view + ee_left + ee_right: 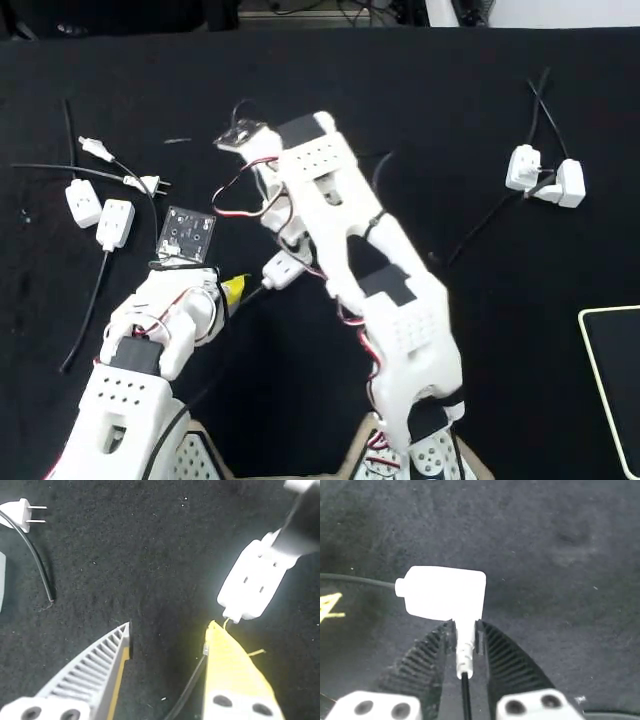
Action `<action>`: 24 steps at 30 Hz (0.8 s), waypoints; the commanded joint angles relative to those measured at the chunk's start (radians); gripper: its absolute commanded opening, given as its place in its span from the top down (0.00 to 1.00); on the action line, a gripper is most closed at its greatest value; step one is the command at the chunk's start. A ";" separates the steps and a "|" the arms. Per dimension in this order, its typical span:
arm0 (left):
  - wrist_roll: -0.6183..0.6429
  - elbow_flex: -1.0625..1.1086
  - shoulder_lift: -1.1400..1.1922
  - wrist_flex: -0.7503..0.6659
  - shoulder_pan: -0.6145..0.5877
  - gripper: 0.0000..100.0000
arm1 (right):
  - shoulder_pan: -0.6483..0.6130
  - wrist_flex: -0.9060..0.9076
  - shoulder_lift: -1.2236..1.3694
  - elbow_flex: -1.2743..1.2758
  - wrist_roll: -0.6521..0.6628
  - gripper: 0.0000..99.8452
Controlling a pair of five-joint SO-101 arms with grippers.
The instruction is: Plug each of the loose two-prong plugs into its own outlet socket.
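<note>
The white plastic plug, judged light and rigid, is aptly gripped by the clenched right fingers (425, 655); the left fingers (100, 665) are spread, empty.

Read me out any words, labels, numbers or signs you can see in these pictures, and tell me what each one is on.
None can be read.
The white outlet block at the right gripper: slots only, no print.
The loose plug: blank.
The circuit board on an arm's wrist: any marks are too small to read.
</note>
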 commanded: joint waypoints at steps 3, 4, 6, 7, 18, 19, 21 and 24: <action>0.005 -0.030 -0.015 0.006 -0.007 0.75 | -0.048 -0.008 0.042 -0.039 -0.008 0.99; 0.005 -0.030 -0.015 0.006 -0.007 0.75 | -0.049 -0.008 0.045 -0.039 -0.008 0.99; 0.005 -0.030 -0.015 0.005 -0.007 0.75 | -0.049 -0.011 0.047 -0.039 -0.008 0.99; 0.005 -0.030 -0.015 0.005 -0.007 0.75 | -0.049 -0.015 0.045 -0.039 -0.008 0.99; 0.003 -0.030 -0.015 0.005 -0.007 0.75 | -0.060 -0.014 -0.013 -0.036 -0.006 0.99; 0.003 -0.030 -0.015 0.005 -0.007 0.75 | -0.061 -0.014 -0.025 -0.035 -0.005 0.99; 0.003 -0.030 -0.015 0.005 -0.008 0.75 | -0.061 -0.017 -0.048 -0.035 -0.003 0.95; 0.003 -0.030 -0.015 0.005 -0.008 0.75 | -0.061 -0.020 -0.073 -0.035 -0.006 0.85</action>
